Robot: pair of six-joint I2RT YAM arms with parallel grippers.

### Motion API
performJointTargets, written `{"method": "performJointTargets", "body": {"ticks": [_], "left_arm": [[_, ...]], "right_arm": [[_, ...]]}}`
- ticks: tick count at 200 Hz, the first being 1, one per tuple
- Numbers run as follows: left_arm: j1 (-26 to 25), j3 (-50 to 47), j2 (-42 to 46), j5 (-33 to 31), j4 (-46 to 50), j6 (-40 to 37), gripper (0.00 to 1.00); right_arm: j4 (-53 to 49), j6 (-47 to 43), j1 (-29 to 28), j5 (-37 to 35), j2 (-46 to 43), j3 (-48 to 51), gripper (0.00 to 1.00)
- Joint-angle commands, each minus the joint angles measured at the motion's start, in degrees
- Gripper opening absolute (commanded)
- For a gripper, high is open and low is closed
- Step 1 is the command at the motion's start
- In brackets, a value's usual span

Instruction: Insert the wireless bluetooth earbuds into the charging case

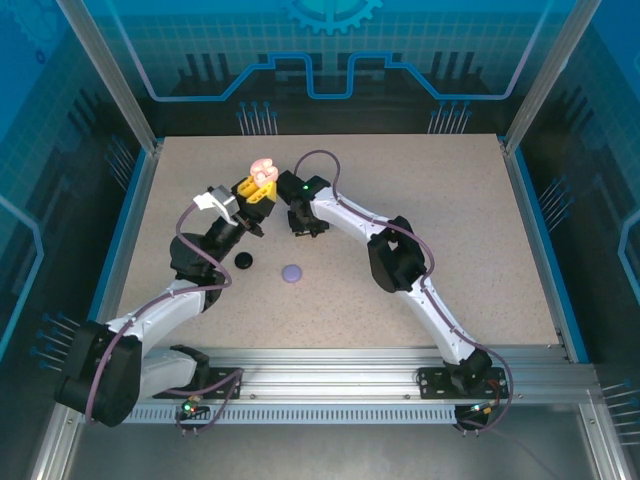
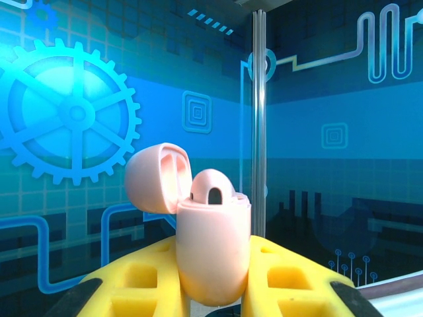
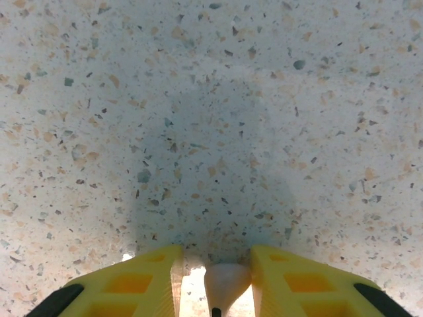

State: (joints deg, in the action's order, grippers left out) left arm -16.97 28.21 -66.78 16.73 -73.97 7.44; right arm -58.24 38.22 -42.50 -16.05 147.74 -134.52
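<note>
- Closest in the right wrist view, the right pincer (image 3: 217, 264) is part open around 1 pale pink earbud (image 3: 227, 279). Its 2 yellow fingers (image 3: 142, 281) stand only narrowly apart, with the bud loose in the slot between them.
- The bud's rounded body fills only part of the gap and its dark-tipped end points back toward the camera. The speckled worktop (image 3: 211, 119) spreads ahead of the fingertips, with a soft shadow on it.
- From above, the right pincer (image 1: 300, 228) points down, low over the worktop (image 1: 450, 220). Whether it touches the surface cannot be told.
- In the left wrist view, the left pincer (image 2: 213, 277) is clamped around 1 pink charging case (image 2: 211, 244). A yellow finger presses on each side of the case's lower body, and the case stands upright between them.
- The case's lid (image 2: 157, 178) is swung open to the left of the body. What looks like a second pale pink earbud (image 2: 213, 188) sits in the case's mouth, its rounded top with a dark oval showing above the rim.
- From above, the left pincer (image 1: 256, 190) holds the case (image 1: 263, 170) raised off the worktop, just left of the right arm's wrist.
- 2 small flat discs lie on the worktop: 1 black round disc (image 1: 243, 260) on the near side of the left pincer, and 1 purple round disc (image 1: 292, 272) on the near side of the right pincer. They lie near each other but apart.
- Counted: 2 pincers, 1 case, 2 discs, 2 pink buds.
</note>
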Motion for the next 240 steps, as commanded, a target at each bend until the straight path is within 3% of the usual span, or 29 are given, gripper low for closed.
{"method": "performJointTargets", "body": {"ticks": [1,57,157,240], "left_arm": [[0.45,-0.28,0.56,0.25,-1.51,0.42,0.00],[0.40,0.05,0.25,0.76,-1.48,0.63,0.00],[0.45,0.28,-0.14,0.88,-1.61,0.91,0.00],[0.36,0.86,-0.07,1.11,-1.45,1.63,0.00]], "right_arm": [[-0.68,1.22,-0.11,-1.22,0.12,2.16,0.31],[3.99,2.55,0.85,0.94,-3.54,9.48,0.29],[4.36,1.59,0.69,0.59,-4.38,9.63,0.20],[7.14,1.33,1.00,-0.96,-11.50,12.97,0.19]]}}
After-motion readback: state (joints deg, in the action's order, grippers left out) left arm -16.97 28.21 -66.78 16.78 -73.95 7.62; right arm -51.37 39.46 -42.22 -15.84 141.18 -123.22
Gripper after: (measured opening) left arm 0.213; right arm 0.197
